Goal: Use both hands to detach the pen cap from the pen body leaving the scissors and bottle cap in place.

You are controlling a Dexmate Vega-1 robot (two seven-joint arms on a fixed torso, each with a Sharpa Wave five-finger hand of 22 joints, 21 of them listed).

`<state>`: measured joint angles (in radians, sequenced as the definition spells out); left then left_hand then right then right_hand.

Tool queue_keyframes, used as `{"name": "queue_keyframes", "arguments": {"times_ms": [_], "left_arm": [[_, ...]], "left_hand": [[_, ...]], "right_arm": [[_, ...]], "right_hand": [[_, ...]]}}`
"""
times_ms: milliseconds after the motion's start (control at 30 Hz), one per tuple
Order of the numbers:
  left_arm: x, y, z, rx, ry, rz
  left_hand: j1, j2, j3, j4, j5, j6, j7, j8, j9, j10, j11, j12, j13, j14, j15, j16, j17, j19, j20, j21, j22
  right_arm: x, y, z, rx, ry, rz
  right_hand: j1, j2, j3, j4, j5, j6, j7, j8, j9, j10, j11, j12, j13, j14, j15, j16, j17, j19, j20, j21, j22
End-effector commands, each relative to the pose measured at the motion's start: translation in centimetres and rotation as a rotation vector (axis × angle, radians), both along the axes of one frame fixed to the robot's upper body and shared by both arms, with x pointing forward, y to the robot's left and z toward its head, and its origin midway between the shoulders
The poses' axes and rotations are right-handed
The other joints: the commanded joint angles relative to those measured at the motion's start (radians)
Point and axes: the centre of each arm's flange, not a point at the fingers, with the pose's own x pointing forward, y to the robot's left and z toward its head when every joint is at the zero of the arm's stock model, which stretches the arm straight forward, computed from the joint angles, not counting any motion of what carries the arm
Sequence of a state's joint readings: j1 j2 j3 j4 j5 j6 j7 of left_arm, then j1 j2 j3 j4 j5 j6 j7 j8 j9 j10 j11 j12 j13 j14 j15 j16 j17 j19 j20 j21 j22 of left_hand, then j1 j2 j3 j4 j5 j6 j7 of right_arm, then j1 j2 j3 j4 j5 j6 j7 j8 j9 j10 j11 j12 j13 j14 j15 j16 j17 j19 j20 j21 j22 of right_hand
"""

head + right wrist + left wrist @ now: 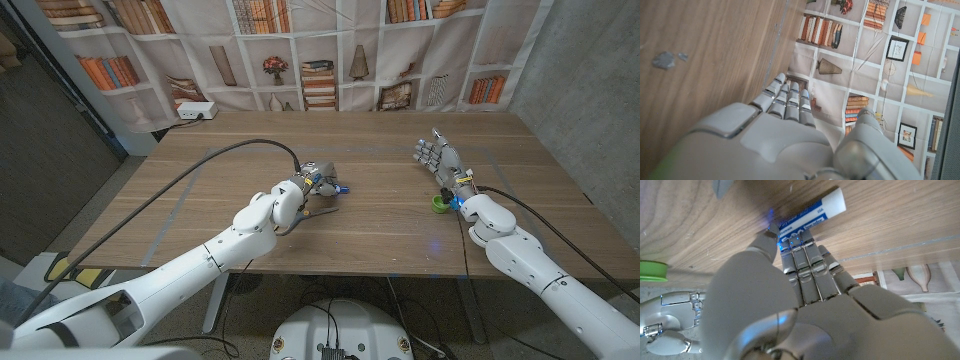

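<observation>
Left hand [312,183] mid-counter [380,235], fingers closed around white-and-blue pen [810,216]. Right hand [437,156] raised, fingers spread, holding nothing, near green bottle cap [439,204]. Scissors [318,210] beside left wrist.

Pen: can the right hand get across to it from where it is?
Probably yes: the right hand is open, and bare table lies between it and the pen under the left hand.

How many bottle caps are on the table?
1: a green bottle cap beside the right hand's wrist, near the table's right side. Others may be hidden under the left hand.
</observation>
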<state>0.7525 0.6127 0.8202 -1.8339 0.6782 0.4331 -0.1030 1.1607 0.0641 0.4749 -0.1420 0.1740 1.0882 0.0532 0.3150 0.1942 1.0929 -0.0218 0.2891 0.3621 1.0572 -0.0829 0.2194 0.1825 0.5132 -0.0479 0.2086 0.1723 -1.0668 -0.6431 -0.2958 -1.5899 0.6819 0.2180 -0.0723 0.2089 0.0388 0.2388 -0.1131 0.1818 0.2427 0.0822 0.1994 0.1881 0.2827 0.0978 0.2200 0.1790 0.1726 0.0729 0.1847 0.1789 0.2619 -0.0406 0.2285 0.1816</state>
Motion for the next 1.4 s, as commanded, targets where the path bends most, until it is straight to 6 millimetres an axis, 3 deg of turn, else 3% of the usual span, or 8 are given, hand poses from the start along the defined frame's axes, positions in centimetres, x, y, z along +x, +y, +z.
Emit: {"name": "queue_keyframes", "arguments": {"times_ms": [33, 567, 667, 767, 1000, 1233, 1400], "left_arm": [[-1.1, 0.9, 2.7, -0.137, -0.089, 0.011], [-2.4, 2.6, 6.1, -0.324, -0.281, -0.034], [-2.2, 2.9, 6.8, -0.371, -0.327, -0.098], [-1.6, 3.3, 7.4, -0.409, -0.34, -0.213], [-0.6, 4.5, 8.7, -0.514, -0.341, -0.398], [-0.2, 5.2, 9.6, -0.585, -0.292, -0.553], [-0.5, 5.2, 9.9, -0.603, -0.239, -0.654]], "left_hand": [[0.012, 0.006, 0.012, 0.0, 0.004, 0.039, -0.031, 0.015, 0.026, 0.129, -0.123, 0.012, 0.015, 0.096, -0.113, -0.008, 0.002, 0.009, -0.084, 0.007, 0.002], [0.006, 0.001, 0.019, 0.005, 0.004, 0.038, -0.032, 0.018, 0.025, 0.126, -0.129, 0.019, 0.051, 0.096, -0.112, -0.016, 0.001, 0.005, -0.078, -0.001, 0.002], [0.004, -0.001, 0.02, 0.005, 0.004, 0.036, -0.034, 0.018, 0.026, 0.121, -0.136, 0.018, 0.057, 0.094, -0.112, -0.018, 0.001, 0.003, -0.072, -0.002, 0.002], [-0.003, -0.002, 0.022, 0.01, 0.004, 0.031, -0.042, 0.019, 0.029, 0.114, -0.143, 0.016, 0.068, 0.076, -0.115, -0.026, 0.002, -0.008, -0.045, -0.007, 0.003], [-0.006, 0.002, 0.028, 0.014, 0.007, 0.023, -0.045, 0.021, 0.033, 0.11, -0.143, 0.014, 0.081, 0.064, -0.12, -0.027, 0.005, -0.025, -0.061, -0.013, 0.003], [-0.003, 0.002, 0.031, 0.012, 0.008, 0.016, -0.039, 0.021, 0.035, 0.102, -0.14, 0.011, 0.089, 0.061, -0.127, -0.025, 0.008, -0.033, -0.065, -0.015, 0.003], [-0.001, 0.003, 0.03, 0.01, 0.007, 0.013, -0.036, 0.022, 0.037, 0.099, -0.137, 0.011, 0.095, 0.059, -0.132, -0.02, 0.014, -0.033, -0.066, -0.014, 0.003]], "right_arm": [[-1.0, 0.3, 0.4, 0.01, -0.04, -0.011], [-2.1, 1.2, 3.4, -0.017, -0.151, -0.033], [-2.7, 1.5, 4.1, -0.036, -0.178, -0.057], [-3.3, 1.7, 4.8, -0.063, -0.207, -0.088], [-5.4, 2.1, 6.3, -0.13, -0.272, -0.19], [-8.1, 2.9, 7.5, -0.215, -0.349, -0.299], [-9.8, 4.0, 8.5, -0.293, -0.415, -0.381]], "right_hand": [[0.008, 0.001, -0.003, -0.002, -0.001, 0.006, -0.004, -0.001, 0.003, 0.008, 0.002, 0.001, 0.005, 0.007, -0.002, 0.0, 0.006, 0.013, -0.008, -0.002, 0.003], [0.01, 0.002, -0.003, -0.003, -0.001, 0.008, -0.004, -0.001, 0.003, 0.012, 0.004, 0.001, 0.006, 0.009, -0.003, 0.0, 0.006, 0.017, -0.009, -0.002, 0.003], [0.011, 0.003, -0.003, -0.004, -0.001, 0.008, -0.004, -0.001, 0.003, 0.012, 0.002, 0.001, 0.006, 0.01, -0.004, 0.001, 0.006, 0.019, -0.009, -0.001, 0.003], [0.013, 0.003, -0.002, -0.004, -0.001, 0.01, -0.004, 0.0, 0.003, 0.014, 0.001, 0.002, 0.006, 0.013, -0.006, 0.001, 0.005, 0.02, -0.009, -0.002, 0.003], [0.019, 0.005, 0.0, -0.008, -0.001, 0.013, -0.007, 0.001, 0.003, 0.017, -0.004, 0.002, 0.006, 0.017, -0.007, 0.002, 0.005, 0.024, -0.011, -0.001, 0.003], [0.09, 0.021, 0.029, -0.041, 0.004, 0.028, -0.034, 0.008, 0.003, 0.037, -0.04, 0.006, 0.006, 0.034, -0.025, 0.004, 0.002, 0.038, -0.012, -0.002, 0.001], [0.137, 0.014, 0.041, -0.06, 0.004, 0.035, -0.05, 0.011, 0.002, 0.048, -0.068, 0.008, 0.006, 0.046, -0.036, 0.004, 0.001, 0.049, -0.011, -0.002, 0.0]]}}
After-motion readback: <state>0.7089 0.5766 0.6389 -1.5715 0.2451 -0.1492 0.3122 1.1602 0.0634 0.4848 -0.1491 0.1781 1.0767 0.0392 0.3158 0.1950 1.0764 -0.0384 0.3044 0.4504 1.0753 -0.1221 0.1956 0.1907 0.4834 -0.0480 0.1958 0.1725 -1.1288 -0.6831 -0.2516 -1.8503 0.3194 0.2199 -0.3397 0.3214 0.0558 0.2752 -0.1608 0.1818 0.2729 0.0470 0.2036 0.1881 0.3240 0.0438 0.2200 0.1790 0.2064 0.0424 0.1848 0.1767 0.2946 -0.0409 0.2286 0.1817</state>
